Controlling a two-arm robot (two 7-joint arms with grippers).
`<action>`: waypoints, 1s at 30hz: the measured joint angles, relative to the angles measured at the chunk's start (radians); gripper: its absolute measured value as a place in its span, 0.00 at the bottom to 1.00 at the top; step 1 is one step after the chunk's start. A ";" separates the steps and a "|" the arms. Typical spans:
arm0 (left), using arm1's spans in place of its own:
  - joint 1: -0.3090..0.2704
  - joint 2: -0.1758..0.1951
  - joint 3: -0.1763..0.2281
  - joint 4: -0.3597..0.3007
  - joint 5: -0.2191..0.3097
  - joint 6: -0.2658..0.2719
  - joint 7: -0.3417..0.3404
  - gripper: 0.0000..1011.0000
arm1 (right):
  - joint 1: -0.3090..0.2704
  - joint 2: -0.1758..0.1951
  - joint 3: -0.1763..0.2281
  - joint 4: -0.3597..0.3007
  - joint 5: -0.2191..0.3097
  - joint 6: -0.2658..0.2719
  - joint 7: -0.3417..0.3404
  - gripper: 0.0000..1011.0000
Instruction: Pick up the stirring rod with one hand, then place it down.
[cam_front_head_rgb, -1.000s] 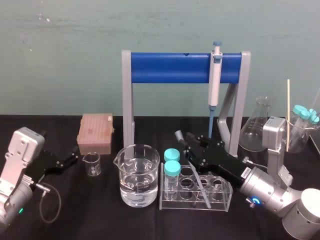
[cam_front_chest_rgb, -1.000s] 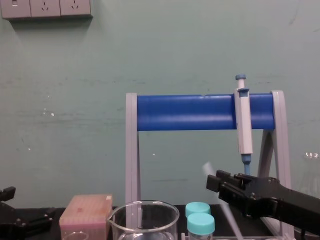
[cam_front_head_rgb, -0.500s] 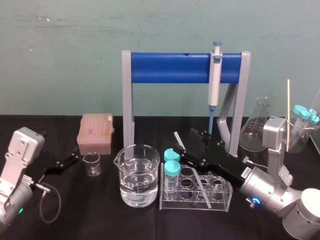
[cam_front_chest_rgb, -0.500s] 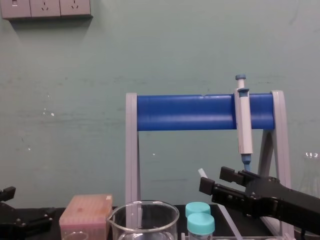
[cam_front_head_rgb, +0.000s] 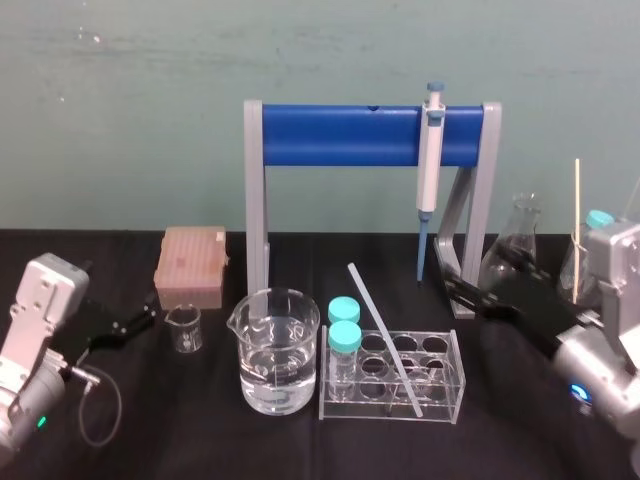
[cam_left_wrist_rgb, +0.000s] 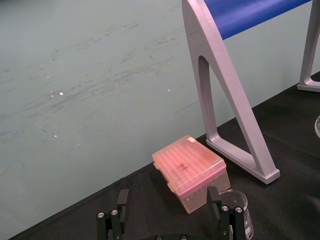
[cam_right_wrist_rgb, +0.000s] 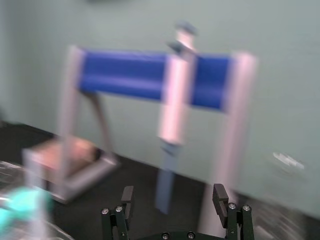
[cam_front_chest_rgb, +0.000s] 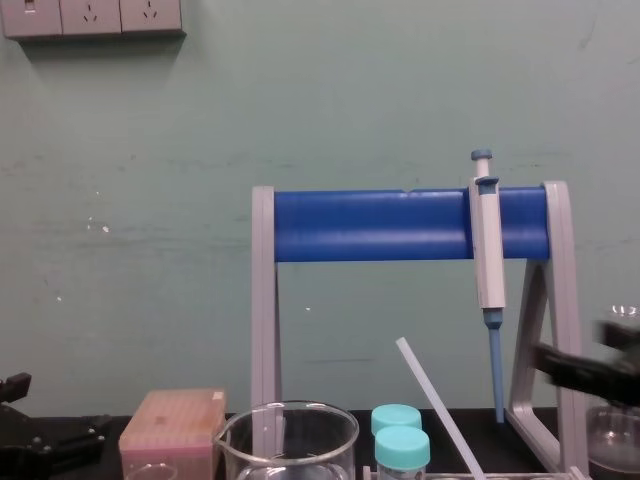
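Stirring rod (cam_front_head_rgb: 383, 335): thin, straight, translucent whitish. Stands tilted in the clear tube rack (cam_front_head_rgb: 440, 412), lower end in a front-row well near the rack's right edge, upper end leaning back and left past its rear edge. Right gripper (cam_right_wrist_rgb: 173, 197): black, fingers apart, empty, beyond the rack's right edge.

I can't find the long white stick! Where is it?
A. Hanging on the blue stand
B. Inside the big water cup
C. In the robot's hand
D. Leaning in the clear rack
D: the stick leans tilted in the clear rack; the right gripper is open and empty, the left gripper parked at left.
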 joint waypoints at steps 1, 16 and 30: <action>0.000 0.000 0.000 0.000 0.000 0.000 0.000 0.99 | -0.009 0.002 0.008 -0.006 -0.012 0.017 -0.031 0.99; 0.000 0.000 0.000 0.000 0.000 0.000 0.000 0.99 | -0.057 0.000 0.056 -0.001 -0.096 0.157 -0.199 0.99; 0.000 0.000 0.000 0.000 0.000 0.000 0.000 0.99 | -0.056 0.002 0.054 -0.005 -0.093 0.151 -0.197 0.99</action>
